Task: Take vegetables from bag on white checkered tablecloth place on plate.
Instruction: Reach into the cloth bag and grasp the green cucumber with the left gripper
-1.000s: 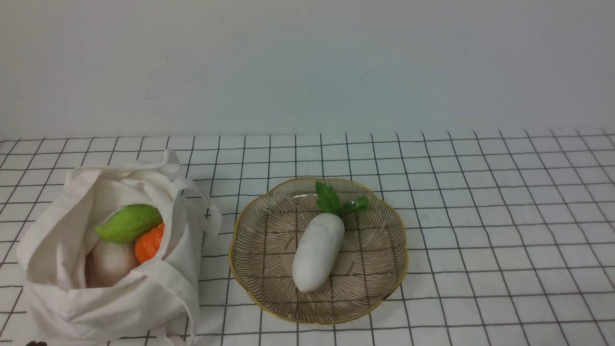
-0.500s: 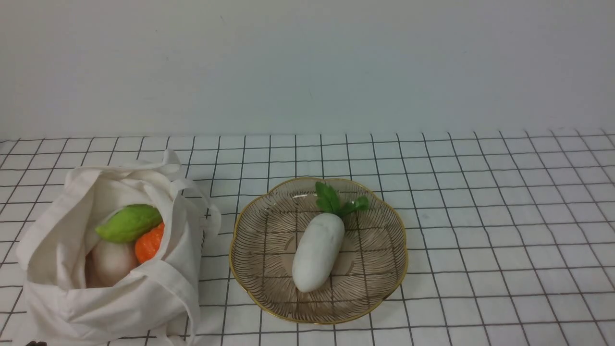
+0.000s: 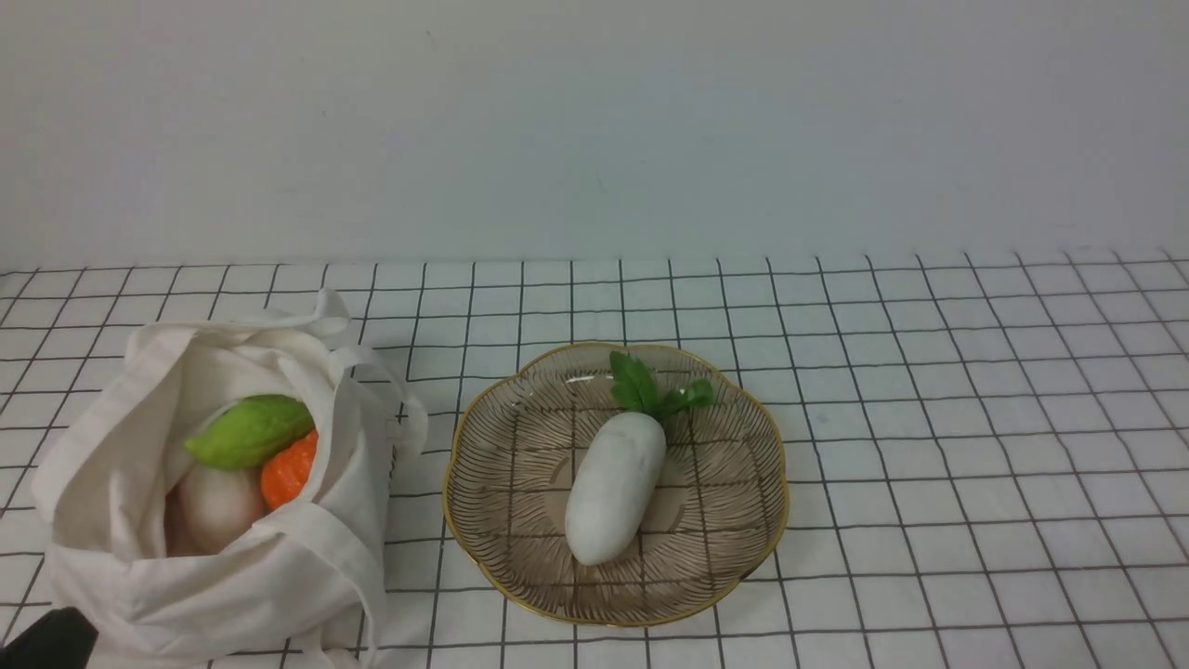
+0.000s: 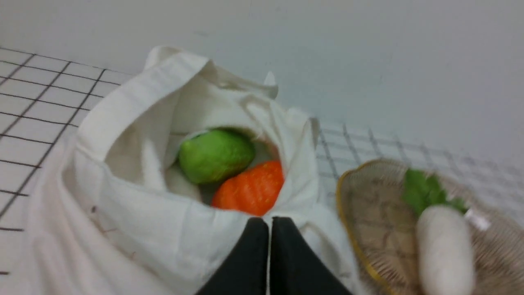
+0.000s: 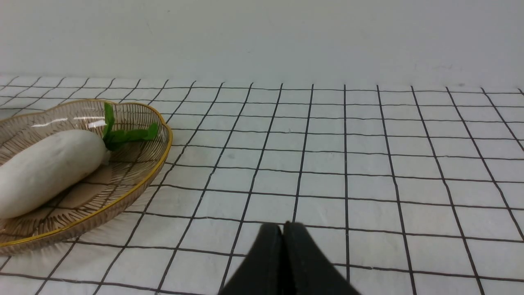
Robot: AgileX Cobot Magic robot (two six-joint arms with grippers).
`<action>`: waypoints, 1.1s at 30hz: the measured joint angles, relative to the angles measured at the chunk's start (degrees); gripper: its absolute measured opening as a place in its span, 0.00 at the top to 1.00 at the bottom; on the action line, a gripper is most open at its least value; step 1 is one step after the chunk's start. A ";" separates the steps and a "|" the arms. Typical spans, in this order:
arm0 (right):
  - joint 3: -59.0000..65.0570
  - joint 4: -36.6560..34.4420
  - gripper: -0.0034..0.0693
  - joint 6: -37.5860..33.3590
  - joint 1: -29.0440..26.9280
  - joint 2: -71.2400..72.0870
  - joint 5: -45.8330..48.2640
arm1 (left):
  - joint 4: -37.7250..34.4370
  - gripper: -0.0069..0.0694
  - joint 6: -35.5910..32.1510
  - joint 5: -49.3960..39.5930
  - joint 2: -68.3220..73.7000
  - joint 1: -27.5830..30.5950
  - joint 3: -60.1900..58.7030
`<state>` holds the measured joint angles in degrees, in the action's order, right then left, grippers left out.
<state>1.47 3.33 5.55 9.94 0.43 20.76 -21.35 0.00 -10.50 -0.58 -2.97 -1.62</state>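
The off-white cloth bag (image 3: pixel 232 576) slumps open at the left on the checkered tablecloth (image 3: pixel 929 418). Inside it lies the green vegetable (image 3: pixel 249 431), above an orange one (image 3: pixel 290 469) and a pale one (image 3: pixel 218 506). The green vegetable also shows in the left wrist view (image 4: pixel 216 155). The gold-rimmed plate (image 3: pixel 725 520) holds a white radish (image 3: pixel 613 488). My left gripper (image 4: pixel 269 223) is shut and empty, just short of the bag's near rim (image 4: pixel 135 229); its dark edge shows at the front view's corner (image 3: pixel 42 641). My right gripper (image 5: pixel 282 229) is shut and empty above bare cloth, right of the plate (image 5: pixel 135 188).
A plain pale wall (image 3: pixel 594 130) stands behind the table. The cloth to the right of the plate is bare grid. The bag's strap handles (image 3: pixel 325 321) flop down its right side.
My left arm has risen: a dark part of it now shows at the lower left corner of the front view. Bag, vegetables and plate have not moved.
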 joint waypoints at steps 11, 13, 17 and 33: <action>0.00 0.00 0.97 0.19 0.00 0.00 0.00 | -8.20 0.92 0.65 17.70 0.00 0.00 0.00; 0.00 0.00 0.97 0.19 0.00 0.00 0.00 | -8.31 0.92 0.82 23.56 0.00 0.00 0.00; 0.00 0.00 0.97 0.19 0.00 0.00 0.00 | -7.54 0.92 0.82 30.09 0.31 0.00 2.94; 0.00 -0.06 0.97 0.19 0.00 0.00 0.00 | 14.10 0.92 -6.11 -41.11 52.99 0.00 50.71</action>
<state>1.47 3.27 5.74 9.94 0.43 20.76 -7.26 -6.11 -51.61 52.41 -2.97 49.09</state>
